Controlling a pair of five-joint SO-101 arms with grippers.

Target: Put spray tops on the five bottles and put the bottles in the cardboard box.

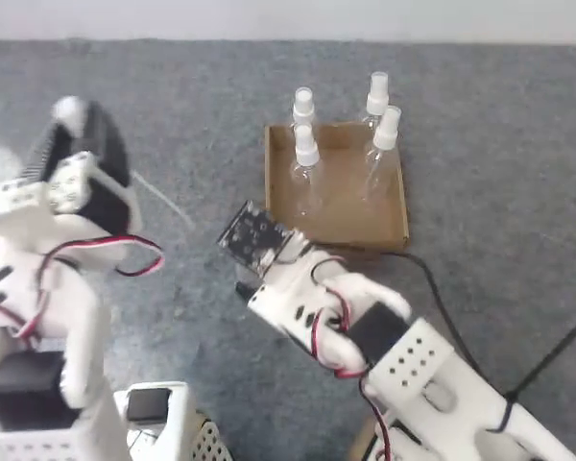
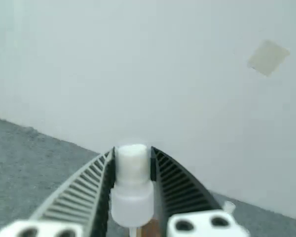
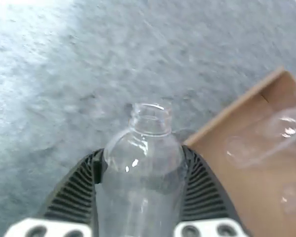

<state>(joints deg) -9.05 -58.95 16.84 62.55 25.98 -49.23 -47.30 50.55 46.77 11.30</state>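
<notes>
Spray top (image 2: 132,197), tube cut off, sits pinched in the left gripper (image 2: 132,152); the right gripper (image 3: 141,156) clasps an open-necked bottle (image 3: 140,192), base hidden.

In the centre foreground the left gripper (image 2: 132,154) is closed on a white spray top (image 2: 132,190), its two black ribbed fingers (image 2: 81,195) pressed against the cap's sides with the cap upright between them. Behind them a grey carpeted surface (image 2: 29,153) runs back to a plain pale wall (image 2: 138,64), which carries a faint square patch (image 2: 269,57). A small white object (image 2: 229,206) past one finger is too blurred to identify
</notes>
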